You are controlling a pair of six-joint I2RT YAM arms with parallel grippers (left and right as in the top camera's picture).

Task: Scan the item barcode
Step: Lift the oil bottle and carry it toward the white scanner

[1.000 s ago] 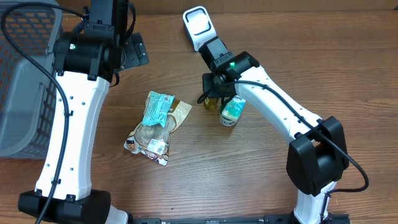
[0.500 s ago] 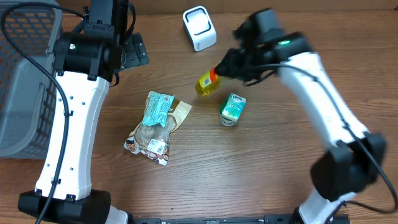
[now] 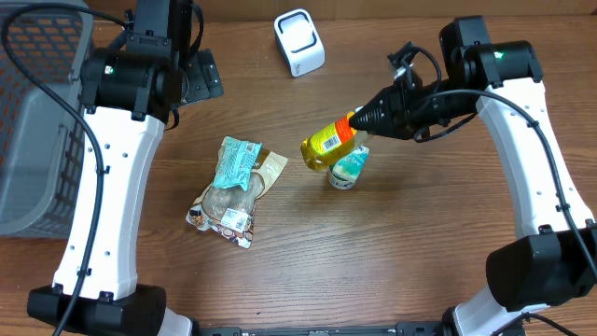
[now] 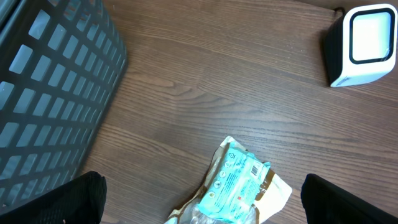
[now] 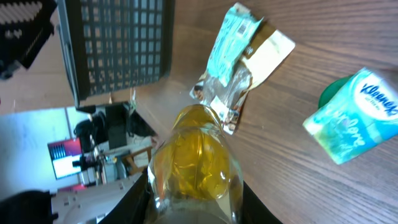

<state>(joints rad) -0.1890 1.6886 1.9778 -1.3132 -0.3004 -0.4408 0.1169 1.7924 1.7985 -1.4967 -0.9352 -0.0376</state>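
Bottle [image 3: 328,145]: yellow, with a yellow label and an orange neck. It is off the surface [image 3: 392,243], lying almost level in the air, base pointing left, just over the tissue pack and to the near right of the scanner.
Bottle label: there is print on it, but it is too small to read from overhead. The right wrist view shows the bottle's clear yellow liquid.
Tissue pack [image 3: 349,166]: teal and white, reads "Kleenex" in the right wrist view. It sits on a round tub partly under the bottle.
Snack bag [image 3: 233,187]: a teal packet over a clear pouch, lying left of centre. Its writing is not legible.
Scanner [image 3: 299,42]: white with a dark-framed window, at the far edge of the surface.
Basket [image 3: 28,140]: grey mesh, at the far left.
Right gripper [image 3: 364,119]: clamped on the neck end of the bottle.
Right arm: reaches in from the right side, forearm pointing left, wrist roughly level.
Left gripper [image 3: 198,78]: jaws spread wide and holding nothing, up over the far left of the surface.
Change since a second ago: the bottle stood on the surface beside the tissue pack and the right arm covered part of the scanner. Now the bottle is lifted and tipped, the arm has swung to the right, and the scanner is in plain view. The left arm, bag and tissue pack have not moved.
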